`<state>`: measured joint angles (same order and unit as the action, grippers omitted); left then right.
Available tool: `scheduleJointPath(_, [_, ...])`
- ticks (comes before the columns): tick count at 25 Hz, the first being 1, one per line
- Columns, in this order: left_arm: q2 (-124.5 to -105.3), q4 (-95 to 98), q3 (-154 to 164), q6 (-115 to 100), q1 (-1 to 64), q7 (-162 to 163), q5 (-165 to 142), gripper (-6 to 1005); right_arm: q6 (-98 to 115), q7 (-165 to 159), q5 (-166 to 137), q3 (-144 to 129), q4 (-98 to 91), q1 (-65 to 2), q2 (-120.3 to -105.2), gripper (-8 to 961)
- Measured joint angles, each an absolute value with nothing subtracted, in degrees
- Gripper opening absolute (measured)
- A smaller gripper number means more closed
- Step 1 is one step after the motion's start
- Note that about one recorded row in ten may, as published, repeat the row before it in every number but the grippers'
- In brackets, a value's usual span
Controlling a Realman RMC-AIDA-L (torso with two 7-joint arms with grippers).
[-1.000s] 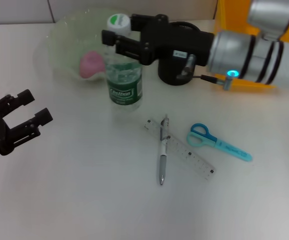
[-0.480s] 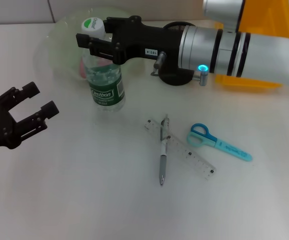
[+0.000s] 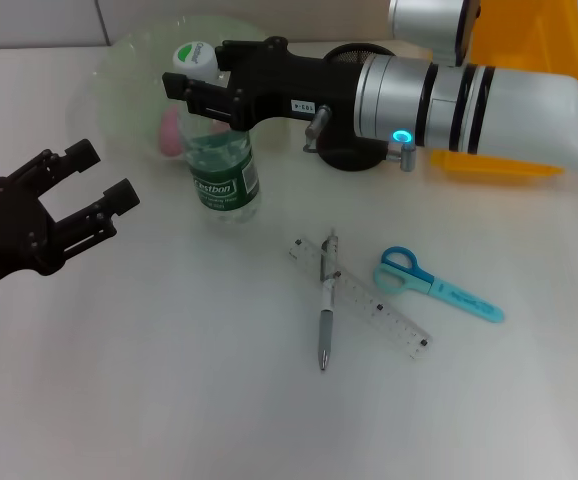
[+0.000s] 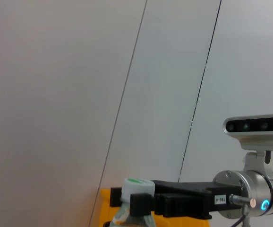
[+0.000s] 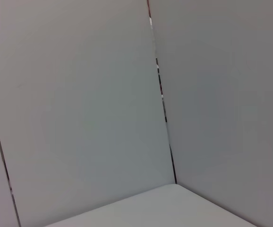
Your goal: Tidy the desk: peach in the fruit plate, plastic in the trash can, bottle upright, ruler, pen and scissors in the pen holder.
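A clear bottle (image 3: 222, 165) with a green label and white cap stands nearly upright in front of the fruit plate (image 3: 129, 70). My right gripper (image 3: 209, 100) is shut on its neck; both also show in the left wrist view, the cap (image 4: 137, 186) and the black gripper (image 4: 174, 204). A pink peach (image 3: 171, 130) lies in the plate behind the bottle. My left gripper (image 3: 106, 172) is open and empty, left of the bottle. A clear ruler (image 3: 374, 305), a pen (image 3: 326, 312) across it and blue scissors (image 3: 434, 283) lie on the table. No plastic scrap shows.
The black pen holder (image 3: 347, 155) stands behind my right arm, partly hidden. An orange trash can (image 3: 529, 110) is at the back right, also in the left wrist view (image 4: 107, 197). The right wrist view shows only bare walls and a corner of the white table.
My right gripper carried the bottle left, then slightly back right and nearer, and the bottle now leans a little more. My left gripper moved right and farther, closer to the bottle.
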<state>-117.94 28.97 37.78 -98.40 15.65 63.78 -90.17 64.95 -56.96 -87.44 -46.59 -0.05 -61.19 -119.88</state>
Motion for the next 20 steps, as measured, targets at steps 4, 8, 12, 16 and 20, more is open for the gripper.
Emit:
scheduleJointPath(4, [-118.06, 28.7, 37.6, -98.2, 16.0, 63.1, -90.2, 799, 64.9, -57.4, -87.8, -46.8, 0.0, -61.2, -119.88, 437])
scheduleJointPath(8, [-118.10, 27.7, 37.5, -97.8, 16.5, 62.3, -90.2, 799, 64.9, -57.6, -87.9, -46.8, 0.0, -61.2, -119.88, 437])
scheduleJointPath(12, [-118.12, 27.6, 37.5, -97.7, 16.8, 62.2, -90.2, 799, 64.9, -58.0, -87.9, -46.9, 0.1, -61.3, -119.88, 436])
scheduleJointPath(16, [-118.13, 27.6, 37.5, -97.6, 17.1, 62.2, -90.2, 798, 64.9, -58.1, -88.0, -46.9, 0.1, -61.1, -119.88, 436])
scheduleJointPath(20, [-118.13, 27.6, 37.5, -97.6, 17.2, 62.2, -90.2, 798, 64.9, -58.3, -88.0, -47.0, 0.1, -60.8, -119.88, 437])
